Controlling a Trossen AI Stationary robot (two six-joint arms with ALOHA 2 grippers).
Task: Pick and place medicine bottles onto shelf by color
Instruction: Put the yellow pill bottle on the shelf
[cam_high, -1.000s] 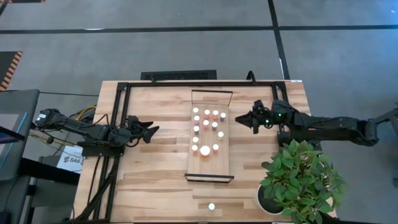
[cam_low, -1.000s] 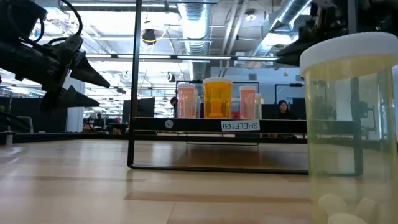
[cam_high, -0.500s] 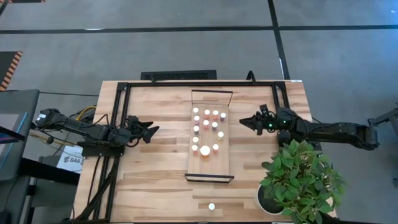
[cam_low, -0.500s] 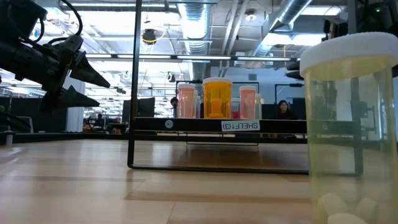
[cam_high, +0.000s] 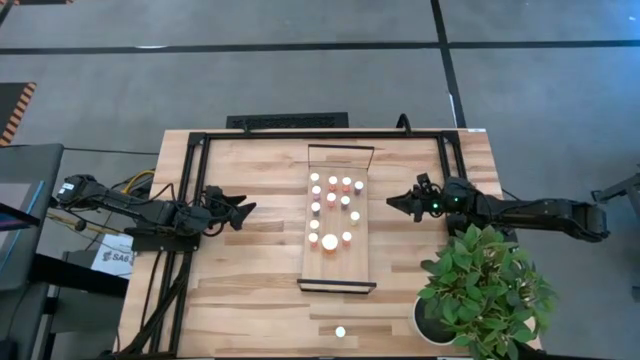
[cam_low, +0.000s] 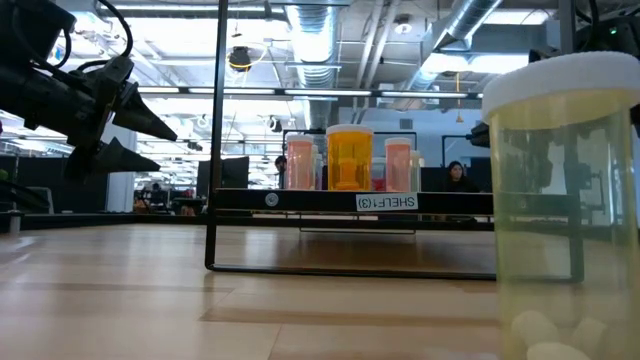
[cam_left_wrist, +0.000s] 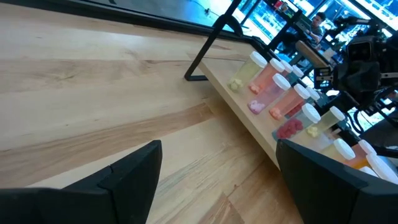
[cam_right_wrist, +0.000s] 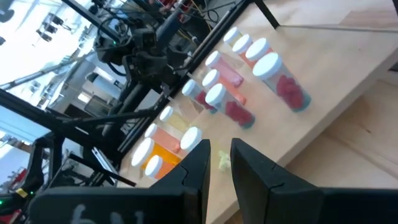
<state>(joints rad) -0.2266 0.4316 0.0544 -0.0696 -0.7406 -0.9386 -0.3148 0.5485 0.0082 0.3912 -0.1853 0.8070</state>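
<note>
We are pulling our right end effector (cam_high: 392, 201) back toward the frame's right, away from the shelf (cam_high: 337, 268) at center; its fingers are together and holding nothing, so a placement looks finished. Our left end effector (cam_high: 248, 210) is waiting left of the shelf, fingers apart. The bottles (cam_high: 332, 208) are standing on the shelf; 1 bottle (cam_high: 340, 331) is remaining on the tabletop (cam_high: 255, 290) at bottom center.

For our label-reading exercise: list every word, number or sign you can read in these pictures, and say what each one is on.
"SHELF1(3)": white label on the front rail of the shelf, low view.
"SAG": start of a cut-off word on a white sheet left of the table, high view; the rest is hidden.
Round sticker on the same rail: too small to read.
Nothing else is readable.
</note>
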